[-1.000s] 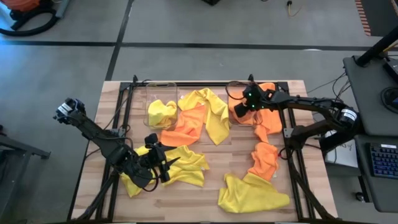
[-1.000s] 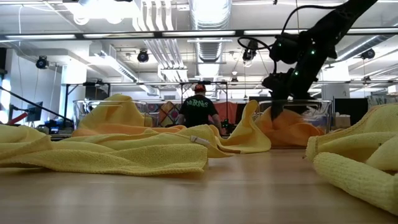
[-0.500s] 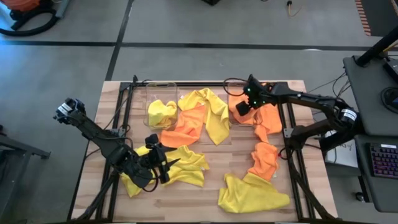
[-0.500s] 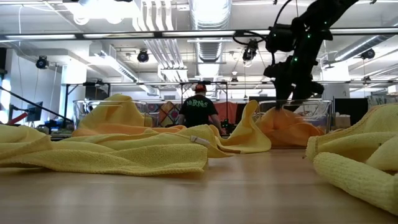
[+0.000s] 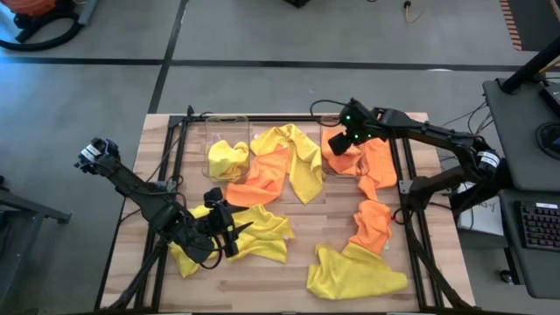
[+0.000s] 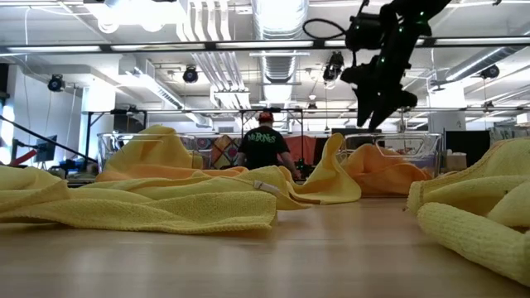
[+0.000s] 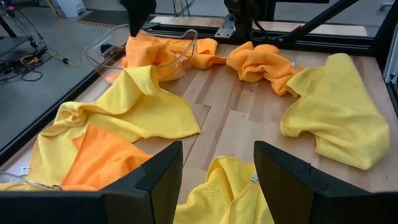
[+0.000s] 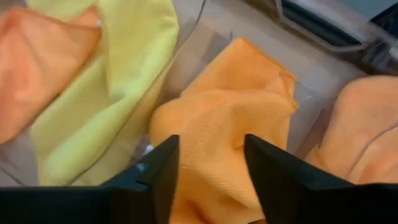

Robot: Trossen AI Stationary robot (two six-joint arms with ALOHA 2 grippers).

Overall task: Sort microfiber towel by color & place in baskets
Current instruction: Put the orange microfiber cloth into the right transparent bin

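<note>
My right gripper (image 5: 341,144) (image 6: 374,116) hangs open and empty above the right clear basket (image 5: 325,122). An orange towel (image 8: 224,124) lies bunched in that basket, right under the fingers. A second orange towel (image 5: 376,166) drapes over the basket's right wall. My left gripper (image 5: 238,231) (image 7: 217,149) waits open, high over a crumpled yellow towel (image 5: 258,234) near the table's near-left corner. The left basket (image 5: 210,131) holds one yellow towel (image 5: 226,157).
Between the baskets an orange towel (image 5: 262,175) and a yellow towel (image 5: 302,162) lie overlapped. Another orange towel (image 5: 372,223) and a yellow one (image 5: 354,271) lie toward the near-right corner. Black frame rails (image 5: 179,149) run along both table sides. A person (image 6: 263,147) stands far behind.
My right gripper has risen from the orange towel in the right basket. The towel has stayed in the basket.
</note>
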